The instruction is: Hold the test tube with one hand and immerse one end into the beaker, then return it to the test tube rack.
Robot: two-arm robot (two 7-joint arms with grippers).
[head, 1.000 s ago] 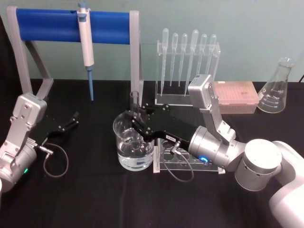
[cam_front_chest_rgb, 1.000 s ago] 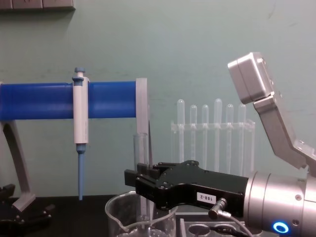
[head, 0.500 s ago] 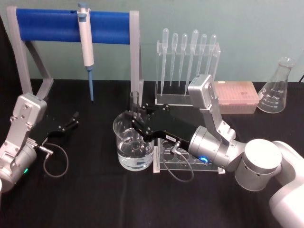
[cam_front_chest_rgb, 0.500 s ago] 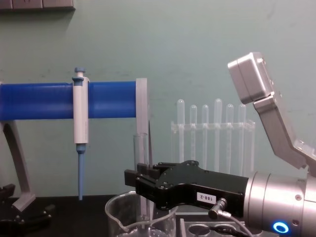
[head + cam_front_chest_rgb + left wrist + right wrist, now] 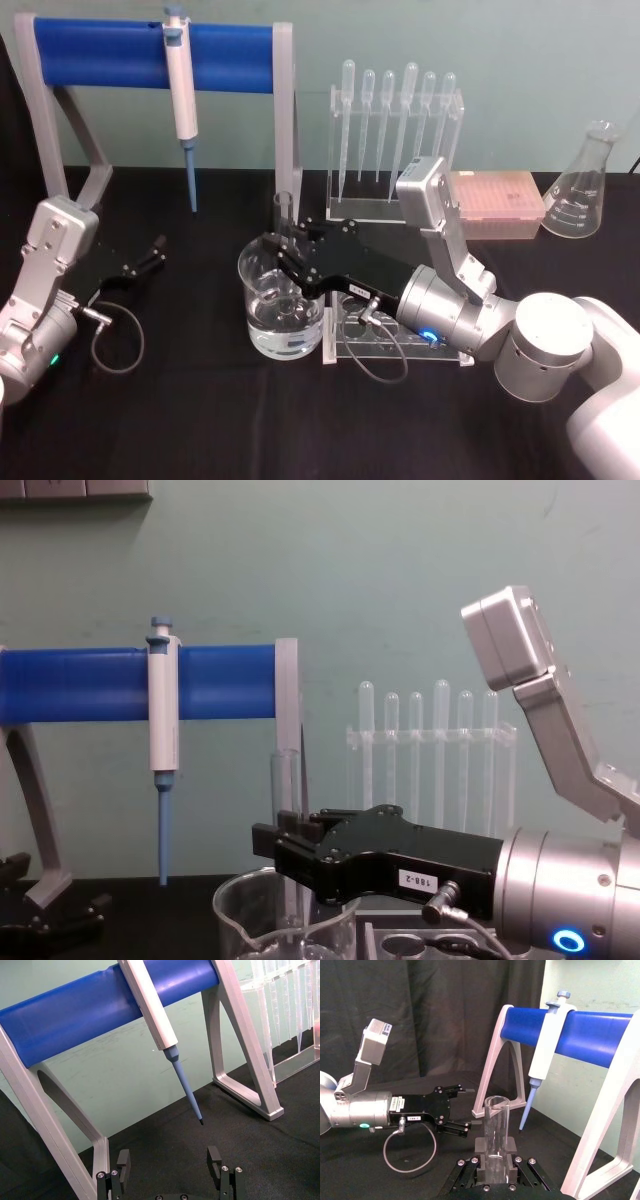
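The blue-barred stand stands at 11 o'clock from the beaker, well apart. The test tube rack lies just beside the beaker at 3 o'clock, under the right arm. The right gripper is clenched on the test tube, which is upright with its lower end inside the beaker. Once lifted clear of the rim, its way to the rack looks open. The left gripper rests spread at 9 o'clock.

Test tube: clear glass. Beaker: clear, with colourless liquid. Right gripper: black, white number label. Wrist: silver, with blue ring light. Pipettor: white body, blue tip and cap. Stand bar: bright blue, on grey legs. Tablecloth: black. Wall: pale green. Tip box: pinkish orange.
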